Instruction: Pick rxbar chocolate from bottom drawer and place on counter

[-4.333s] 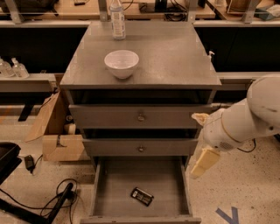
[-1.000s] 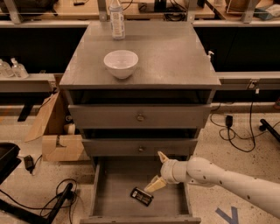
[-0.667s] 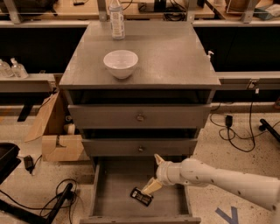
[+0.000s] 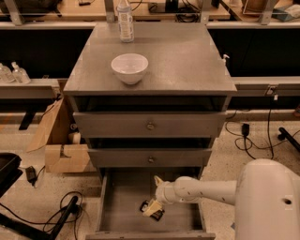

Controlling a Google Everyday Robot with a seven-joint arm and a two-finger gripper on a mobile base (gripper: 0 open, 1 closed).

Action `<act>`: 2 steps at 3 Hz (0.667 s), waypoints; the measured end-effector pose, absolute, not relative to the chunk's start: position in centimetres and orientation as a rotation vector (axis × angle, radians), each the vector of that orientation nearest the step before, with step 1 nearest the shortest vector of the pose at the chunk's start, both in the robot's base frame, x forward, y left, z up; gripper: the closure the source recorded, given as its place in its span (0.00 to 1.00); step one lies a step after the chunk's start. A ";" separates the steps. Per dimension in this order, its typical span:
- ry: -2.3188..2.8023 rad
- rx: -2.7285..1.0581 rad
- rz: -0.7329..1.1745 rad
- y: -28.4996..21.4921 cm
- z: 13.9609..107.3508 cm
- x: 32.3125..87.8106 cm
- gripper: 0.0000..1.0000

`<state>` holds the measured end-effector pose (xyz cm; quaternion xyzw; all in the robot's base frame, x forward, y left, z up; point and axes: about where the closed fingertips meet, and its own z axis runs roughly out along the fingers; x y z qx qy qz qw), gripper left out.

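- A grey cabinet is seen from above, and its flat top, the table [image 4: 180, 56], is matte and lightly scuffed.
- A white bowl [image 4: 130, 68] is set near the front left of the table, and a clear bottle [image 4: 125, 21] is stood at the rear edge behind it.
- Two closed grey drawers are stacked below, the upper drawer [image 4: 187, 125] and the middle drawer [image 4: 122, 158], each fitted with a round knob.
- The bottom drawer [image 4: 121, 206] is pulled out over a pale speckled floor [image 4: 234, 145].
- A cardboard box [image 4: 63, 157] is propped at the cabinet's left, and black cables [image 4: 70, 202] are strewn in front of it.
- A pale wooden bench [image 4: 61, 7] is seen behind the cabinet.
- The white arm [image 4: 211, 191] is extended nearly level from the lower right, reaching left into the bottom drawer.
- The end effector [image 4: 152, 194] is held low inside the drawer with its pale fingers spread apart.
- The rxbar chocolate [image 4: 157, 215] is laid flat on the drawer floor towards the front, partly covered by the lower finger [image 4: 152, 208]; whether they touch cannot be told.
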<state>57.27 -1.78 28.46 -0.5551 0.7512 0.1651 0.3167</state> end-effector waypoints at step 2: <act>2.042 -1.520 0.395 -1.5 21.1 59.0 0.00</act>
